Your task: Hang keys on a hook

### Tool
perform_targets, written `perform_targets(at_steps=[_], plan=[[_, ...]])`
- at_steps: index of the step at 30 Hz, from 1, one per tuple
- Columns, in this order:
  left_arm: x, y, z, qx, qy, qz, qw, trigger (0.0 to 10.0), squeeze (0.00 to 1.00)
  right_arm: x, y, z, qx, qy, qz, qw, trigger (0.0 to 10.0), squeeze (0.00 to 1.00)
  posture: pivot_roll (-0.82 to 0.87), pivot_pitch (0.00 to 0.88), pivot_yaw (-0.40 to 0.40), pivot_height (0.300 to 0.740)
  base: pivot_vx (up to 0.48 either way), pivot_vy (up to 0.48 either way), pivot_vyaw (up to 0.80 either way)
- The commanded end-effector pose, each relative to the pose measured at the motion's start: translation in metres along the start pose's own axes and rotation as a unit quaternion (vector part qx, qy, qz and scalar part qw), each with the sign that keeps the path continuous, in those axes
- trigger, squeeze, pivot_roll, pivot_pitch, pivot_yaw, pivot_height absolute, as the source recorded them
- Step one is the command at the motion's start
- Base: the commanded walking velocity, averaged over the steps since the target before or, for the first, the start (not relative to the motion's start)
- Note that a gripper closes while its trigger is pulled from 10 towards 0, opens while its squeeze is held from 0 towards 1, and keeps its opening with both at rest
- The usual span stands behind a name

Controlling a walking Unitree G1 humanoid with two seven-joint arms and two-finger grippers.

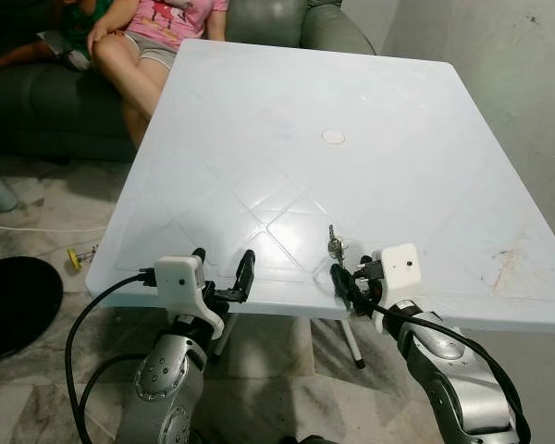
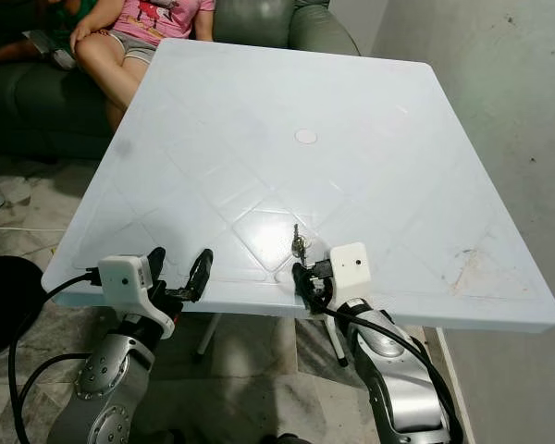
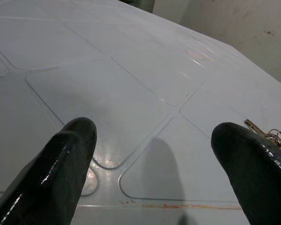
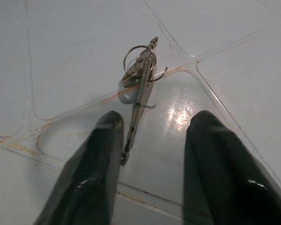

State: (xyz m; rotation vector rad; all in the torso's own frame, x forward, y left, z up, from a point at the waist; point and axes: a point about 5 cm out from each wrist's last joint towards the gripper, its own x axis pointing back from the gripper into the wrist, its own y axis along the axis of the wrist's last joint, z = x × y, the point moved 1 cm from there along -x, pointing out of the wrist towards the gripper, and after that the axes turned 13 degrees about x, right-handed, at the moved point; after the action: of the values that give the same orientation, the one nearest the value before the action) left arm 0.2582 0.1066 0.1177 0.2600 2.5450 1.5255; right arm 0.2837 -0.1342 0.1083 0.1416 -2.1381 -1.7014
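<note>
1. Table [image 1: 259, 120]: white plastic w/ moulded diamond pattern, round plug [image 1: 333, 137] near its middle; taken as the landmark here.
2. Keys [image 1: 334, 244]: small metal bunch on rings, flat on the table top, close to the near edge and about on the table's centre line, well nearer than the plug.
3. Right gripper [image 1: 349, 277]: at the table's near edge, just short of the keys. In the right wrist view the fingers [image 4: 96, 164] are spread apart, keys [image 4: 139, 82] just ahead of the tips, the long key's end lying beside one finger; not pinched.
4. Left gripper [image 1: 224, 268]: also at the table's near edge, well left of the keys. Fingers [image 3: 61, 159] spread wide, nothing between them, hovering over bare table top.
5. Beyond the table's far left corner: a person's legs [image 1: 129, 60] on a dark sofa [image 1: 46, 111].
6. Floor below the table's left side: a black round object [image 1: 14, 301].
</note>
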Motion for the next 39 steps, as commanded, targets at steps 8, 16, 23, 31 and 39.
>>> perform_targets(at_steps=[8, 16, 23, 31, 39], plan=[[-0.001, 0.003, -0.004, 0.007, 0.003, -0.008, 1.000, 10.0, 0.00, 0.002, -0.008, 0.012, -0.021, 0.010, 0.024, 0.999, 0.0, 0.00, 0.06, 0.191, -0.106, 0.732, 0.000, 0.000, 0.00], [-0.002, 0.005, -0.004, 0.007, 0.005, -0.010, 1.000, 10.0, 0.00, 0.002, -0.003, 0.016, -0.033, 0.007, 0.014, 0.999, 0.0, 0.00, 0.06, 0.194, -0.103, 0.732, 0.000, 0.000, 0.00], [-0.002, 0.005, -0.004, 0.007, 0.006, -0.010, 1.000, 10.0, 0.00, 0.003, -0.003, 0.012, -0.038, 0.003, 0.011, 0.999, 0.0, 0.00, 0.06, 0.192, -0.102, 0.732, 0.000, 0.000, 0.00], [-0.003, 0.004, -0.004, 0.006, 0.005, -0.010, 1.000, 10.0, 0.00, 0.001, 0.001, 0.008, -0.053, -0.007, 0.001, 0.999, 0.0, 0.00, 0.06, 0.184, -0.102, 0.732, 0.000, 0.000, 0.00], [-0.005, 0.004, -0.005, 0.007, 0.003, -0.010, 1.000, 10.0, 0.00, 0.000, 0.022, -0.014, -0.087, -0.046, -0.081, 0.992, 0.0, 0.00, 0.06, 0.167, -0.104, 0.732, 0.000, 0.000, 0.00]])
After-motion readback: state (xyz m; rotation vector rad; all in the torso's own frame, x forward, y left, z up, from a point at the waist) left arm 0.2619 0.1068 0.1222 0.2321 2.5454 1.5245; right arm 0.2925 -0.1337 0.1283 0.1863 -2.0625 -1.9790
